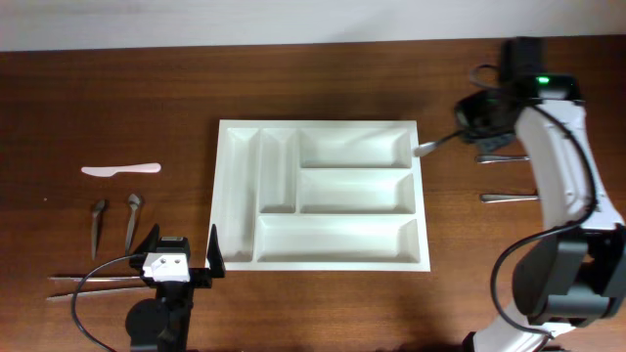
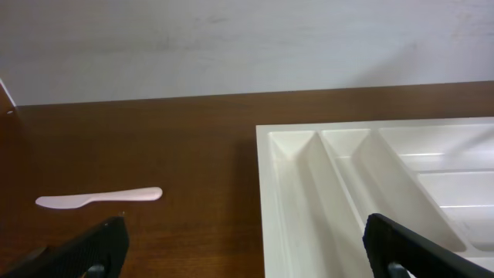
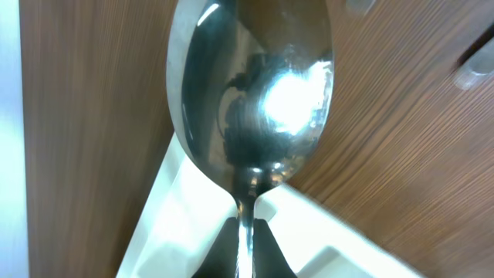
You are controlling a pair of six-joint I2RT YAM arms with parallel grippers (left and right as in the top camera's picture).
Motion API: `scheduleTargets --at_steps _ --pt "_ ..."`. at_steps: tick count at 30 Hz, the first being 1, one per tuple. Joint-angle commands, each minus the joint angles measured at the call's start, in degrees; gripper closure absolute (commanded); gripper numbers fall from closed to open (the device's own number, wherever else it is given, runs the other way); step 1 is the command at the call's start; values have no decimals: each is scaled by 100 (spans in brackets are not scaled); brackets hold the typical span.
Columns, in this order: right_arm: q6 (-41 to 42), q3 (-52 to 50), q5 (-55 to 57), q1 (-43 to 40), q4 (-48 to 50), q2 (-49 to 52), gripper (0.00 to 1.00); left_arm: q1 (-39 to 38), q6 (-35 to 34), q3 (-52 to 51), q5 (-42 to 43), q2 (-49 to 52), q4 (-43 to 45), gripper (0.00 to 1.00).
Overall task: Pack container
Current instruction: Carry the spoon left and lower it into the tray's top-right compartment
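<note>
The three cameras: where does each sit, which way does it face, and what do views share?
Overhead: above the table, facing straight down on the white cutlery tray; both arms show, right gripper shut on a metal spoon.
Left wrist: low on the left arm, facing across the table to the wall; its black fingers show, open.
Right wrist: on the right arm, looking along the spoon over the tray's corner; its fingers show at bottom.
Shared: tray in all three; pink knife in overhead and left wrist.

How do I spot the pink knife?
Find the big white tray in the middle. Look to its left on the brown table, toward the far edge. The knife is flat and pale pink; the utensils near it are grey metal.
</note>
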Motion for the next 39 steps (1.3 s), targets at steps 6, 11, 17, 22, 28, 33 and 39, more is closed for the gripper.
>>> scheduleTargets --at_steps 6,11,17,22,28,33,39 --pt "1475 52 509 1086 31 35 96 24 87 -61 -37 -55 20 1" --pt "2280 52 507 1528 31 219 96 24 87 -61 -37 -55 20 1" --pt "3344 52 424 1961 31 675 96 24 87 -61 -37 -55 20 1" --pt "3635 52 448 2175 157 935 96 24 87 -61 -37 -55 20 1" --pt "3676 52 457 2243 627 1049 92 24 87 -61 -37 -55 20 1" --pt "4085 52 452 2243 728 1049 80 24 87 -61 -37 -55 20 1" --pt "4050 52 492 2232 887 1080 50 24 87 -61 -37 -55 20 1"
